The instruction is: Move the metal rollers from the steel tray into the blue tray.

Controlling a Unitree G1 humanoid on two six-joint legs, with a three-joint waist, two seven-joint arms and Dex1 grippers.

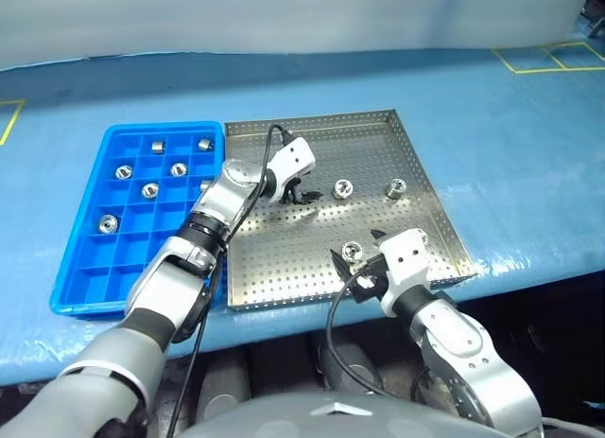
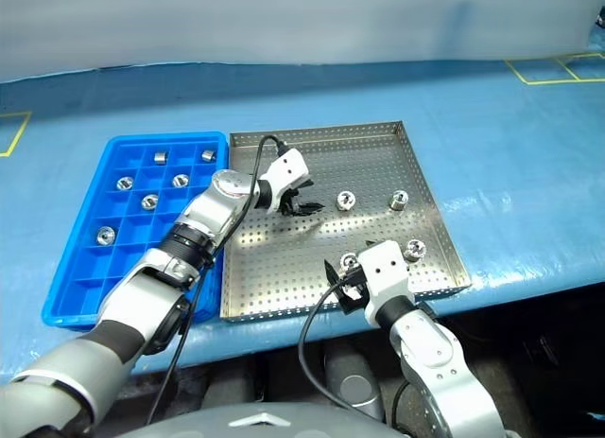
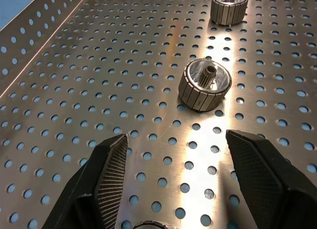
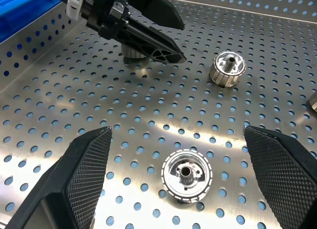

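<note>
On the desk (image 1: 529, 154), the left hand (image 1: 304, 194) hovers empty over the steel tray (image 1: 430, 178), fingers parted, a metal roller (image 3: 204, 85) lying just ahead of them. The right hand (image 1: 364, 266) gapes wide around another roller (image 4: 187, 176). Seven rollers sit in the blue tray (image 1: 71, 268).

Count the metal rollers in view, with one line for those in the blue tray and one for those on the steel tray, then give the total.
Metal rollers in the blue tray: 7
Metal rollers on the steel tray: 5, one partly hidden behind the left gripper
Total: 12; the left arm covers part of the blue tray, so more may be hidden.
</note>
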